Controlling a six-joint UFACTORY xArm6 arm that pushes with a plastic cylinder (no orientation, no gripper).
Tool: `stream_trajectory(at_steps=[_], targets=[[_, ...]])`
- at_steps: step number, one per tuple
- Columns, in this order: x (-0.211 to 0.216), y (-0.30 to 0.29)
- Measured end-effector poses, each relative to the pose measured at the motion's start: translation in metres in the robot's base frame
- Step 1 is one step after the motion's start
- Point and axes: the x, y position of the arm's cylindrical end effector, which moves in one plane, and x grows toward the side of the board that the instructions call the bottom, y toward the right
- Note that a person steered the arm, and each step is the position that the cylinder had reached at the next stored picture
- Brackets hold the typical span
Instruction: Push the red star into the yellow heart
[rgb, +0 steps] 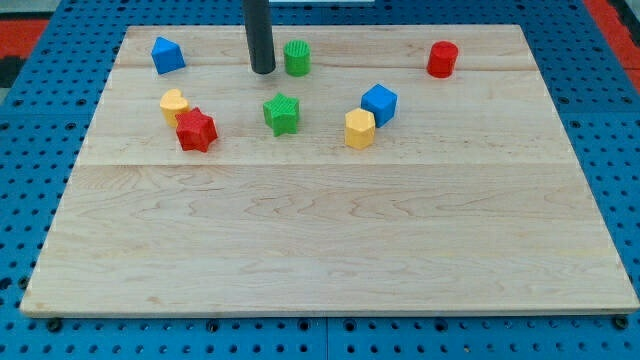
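My tip (263, 72), blunt end of a smooth dark rod with no pincer to open or shut, resting far on the pale grained wooden board (330, 250), just left of a ribbed green cylinder (297, 57). Left and nearer: red star (196, 130) touching the yellow heart (174, 104), shape possibly heart-like. No legible writing.

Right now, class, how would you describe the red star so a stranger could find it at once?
Start at the wooden board and go to its left side, below the blue block near the top corner. There the red star touches the yellow heart. The only other red block is a cylinder, far right.
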Motion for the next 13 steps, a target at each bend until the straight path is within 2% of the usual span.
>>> stream_trajectory(at_steps=[2,3,4,6,7,8,10,11,12,13], targets=[[0.048,0.023],[0.064,-0.015],[0.027,-0.039],[0.066,-0.113],[0.119,-0.091],[0.136,-0.049],[0.146,-0.037],[0.184,0.008],[0.181,0.043],[0.212,0.065]])
